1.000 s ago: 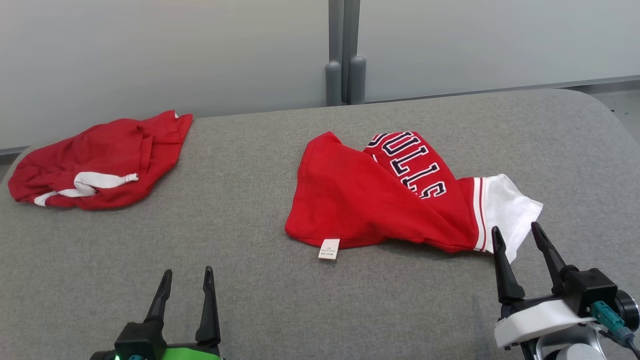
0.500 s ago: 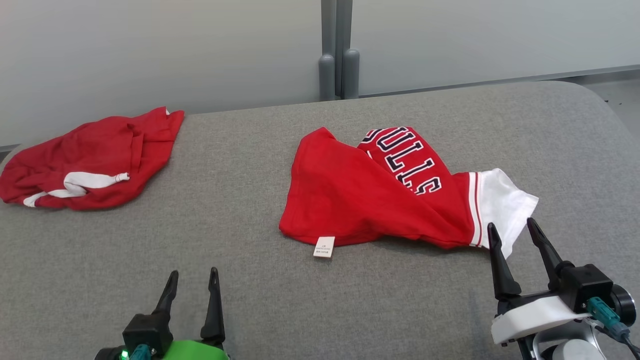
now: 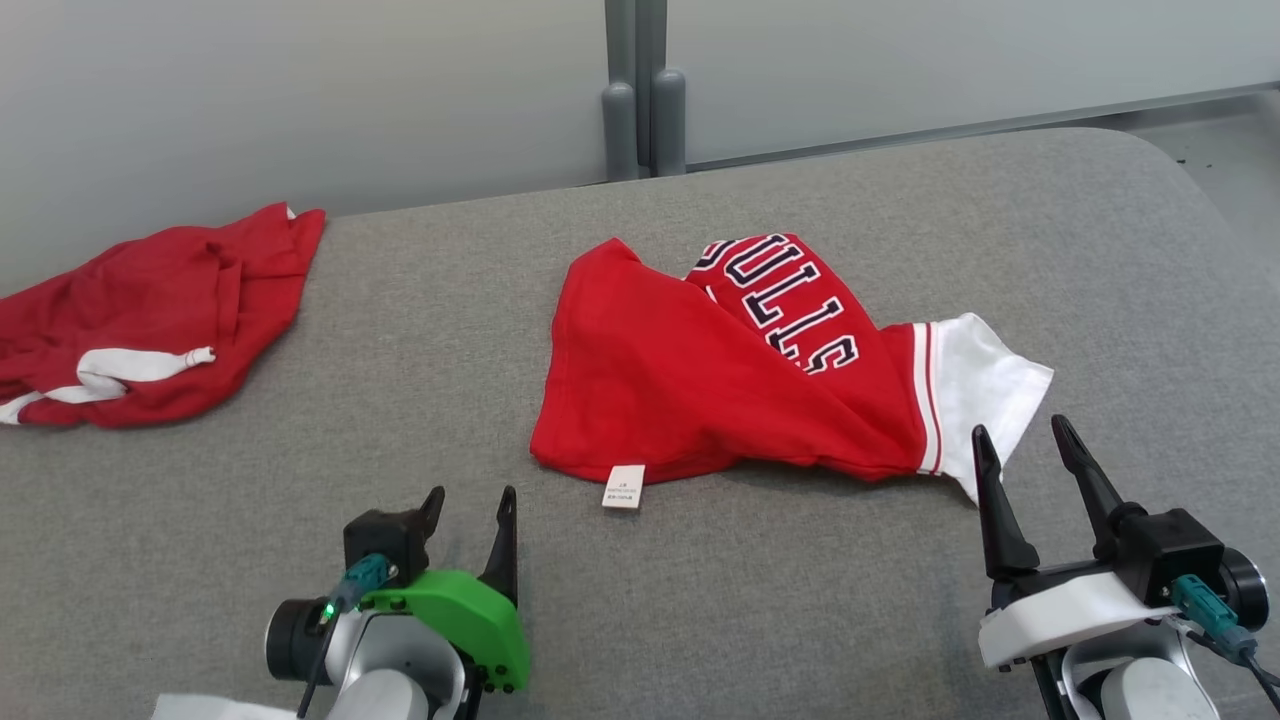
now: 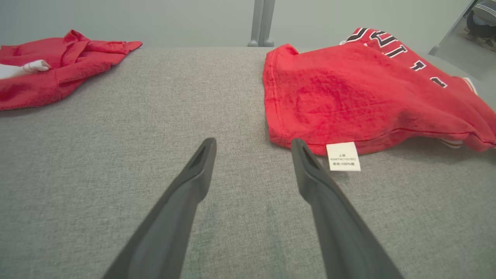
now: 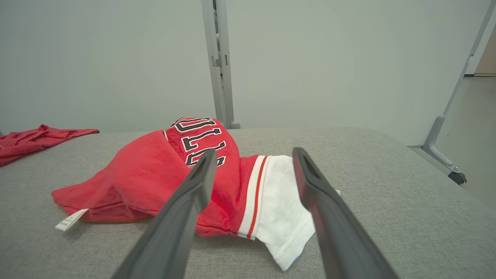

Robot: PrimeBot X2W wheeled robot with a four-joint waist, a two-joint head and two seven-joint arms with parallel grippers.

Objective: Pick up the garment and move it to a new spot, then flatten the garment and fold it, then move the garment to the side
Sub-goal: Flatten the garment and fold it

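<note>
Your red-and-white garment lies crumpled mid-desk, its white sleeve toward the right edge (a label pokes out at the near hem). Both grippers' fingers stand spread, holding nothing: the left gripper near the label, the right gripper just beside the sleeve. Another red garment lies at the far left corner.

- This looks like a lab or test room set up for robot trials.
- The work surface is a wide table covered in plain grey woven fabric, with rounded corners.
- Behind it stand pale, bare partition panels, joined at grey metal posts.
- A slanted grey brace ends in a wheeled foot on a smooth grey floor.
- A red Bulls shirt and a second red garment lie well apart on the fabric, laid out like sample pieces.
</note>
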